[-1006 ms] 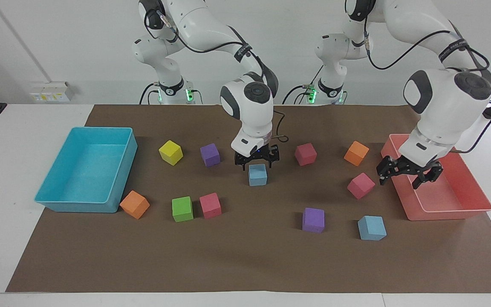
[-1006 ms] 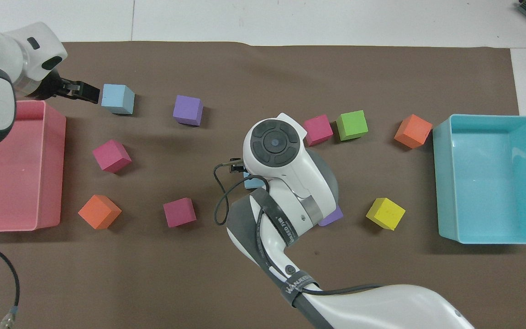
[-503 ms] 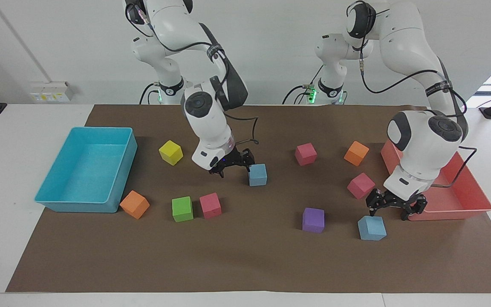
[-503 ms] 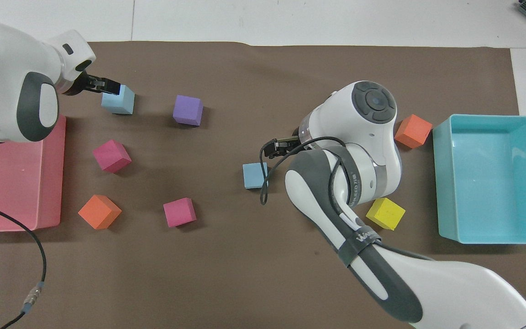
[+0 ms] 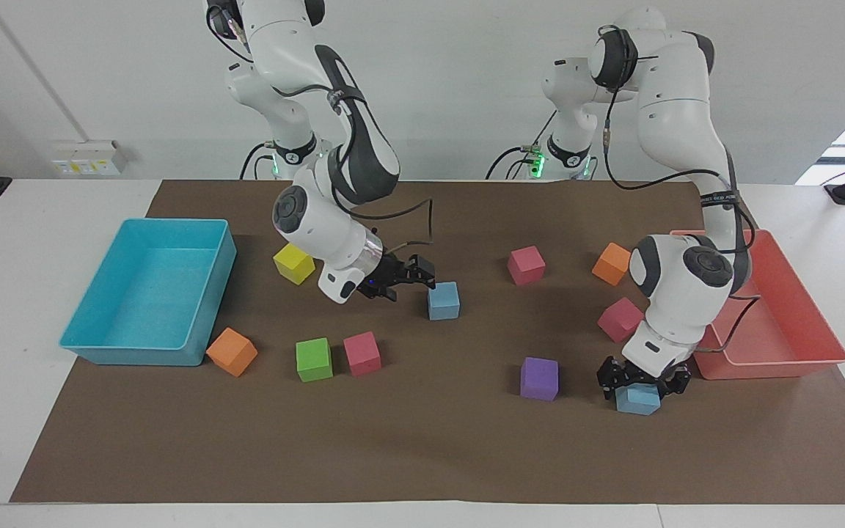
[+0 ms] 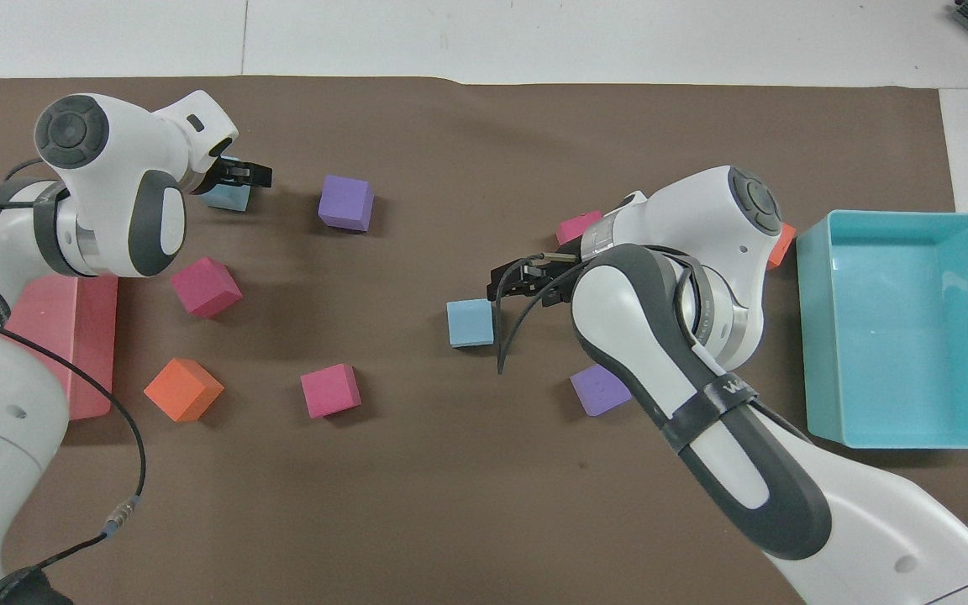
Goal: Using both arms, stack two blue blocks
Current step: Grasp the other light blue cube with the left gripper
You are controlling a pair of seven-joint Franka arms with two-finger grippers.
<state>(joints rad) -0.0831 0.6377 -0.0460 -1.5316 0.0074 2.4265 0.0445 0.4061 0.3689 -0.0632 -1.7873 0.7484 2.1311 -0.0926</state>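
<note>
- White-walled room, table (image 5: pixel 41 455) w/ brown mat; coloured cubes scattered on it, turquoise tray (image 5: pixel 150 304) at right arm's end, pink tray (image 5: pixel 774 345) at left arm's end.
- Progress: nothing stacked yet. Both blue blocks sit on mat, well apart. Left to do: grip, lift, carry one, set on other.
- Blue block A (image 5: pixel 443 301): mid-table, upright, flat-sided, matte light sky blue. Right end effector (image 5: pixel 411 275) just beside it, tilted; fingers cannot tell.
- Blue block B (image 5: pixel 638 400): farther from robots, beside purple cube (image 5: pixel 540 378). Left end effector (image 5: pixel 642 378) down over it, fingers spread, straddling; not lifted.
</note>
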